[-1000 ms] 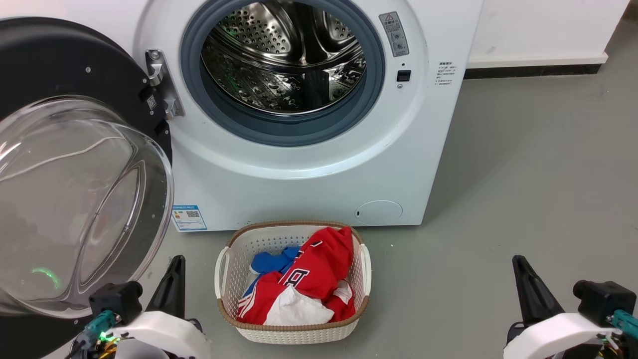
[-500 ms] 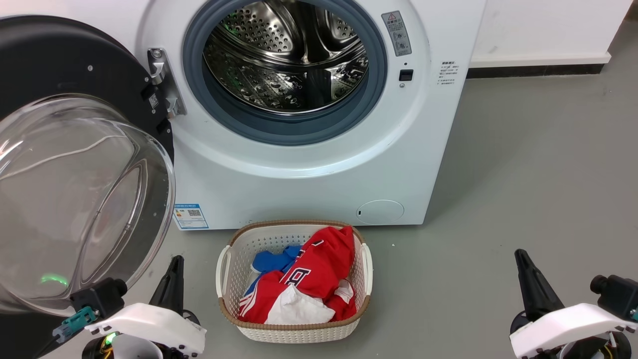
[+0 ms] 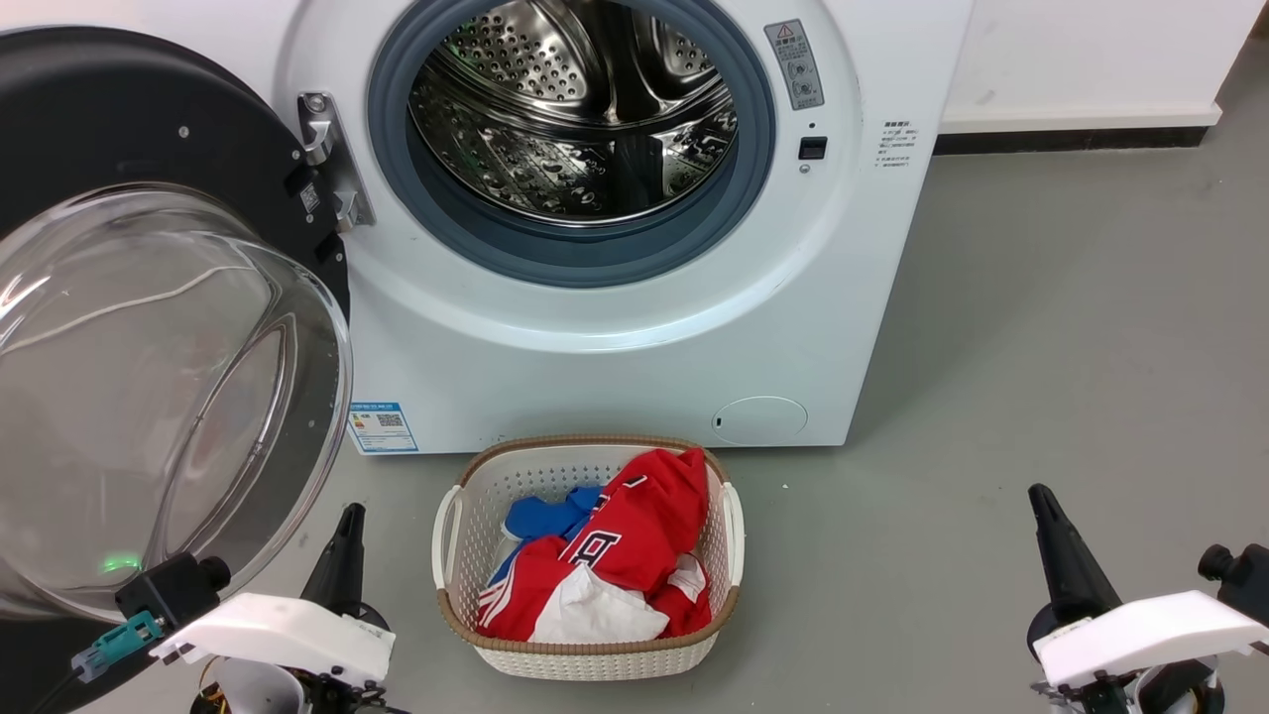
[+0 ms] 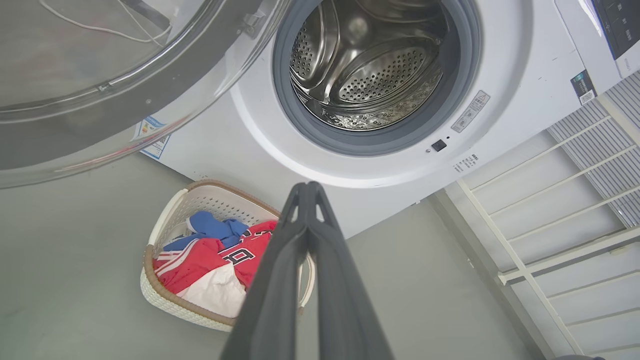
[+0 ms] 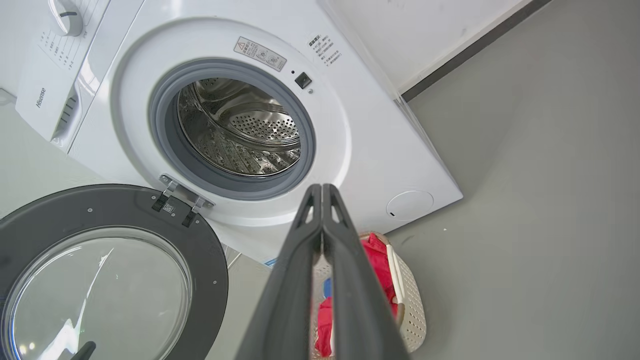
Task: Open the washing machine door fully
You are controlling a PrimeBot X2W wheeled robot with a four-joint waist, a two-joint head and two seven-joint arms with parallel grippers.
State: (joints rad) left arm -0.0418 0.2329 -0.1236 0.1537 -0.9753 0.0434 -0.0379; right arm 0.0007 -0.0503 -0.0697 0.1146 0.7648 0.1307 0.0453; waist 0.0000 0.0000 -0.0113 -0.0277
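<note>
Door: the washing machine door (image 3: pixel 119 109) stands swung wide to the left of the washing machine (image 3: pixel 615 337). It hangs on its hinge (image 3: pixel 332 164) with the glass bowl (image 3: pixel 149 397) bulging toward us, and the drum (image 3: pixel 565 119) is uncovered.
Progress: we judge it fully open, or very nearly so.
Left gripper: the left gripper (image 4: pixel 306 190) has its fingers pressed together on nothing, low by the door's bottom edge and clear of it.
Right gripper: the right gripper (image 5: pixel 321 192) is the same, fingers together and empty, well apart over the floor (image 3: pixel 1041 297).
Handling: we expect the door to be heavy and stiff, swinging only about the hinge. The gloss is slippery and the bowl is breakable, so we would push on the black ring at the edge farthest from the hinge.
Views: the head view crops the door at its left edge, and the right wrist view takes in only part of the ring. The left wrist view looks down on the laundry basket (image 4: pixel 160 292), with the bowl at its upper left.
</note>
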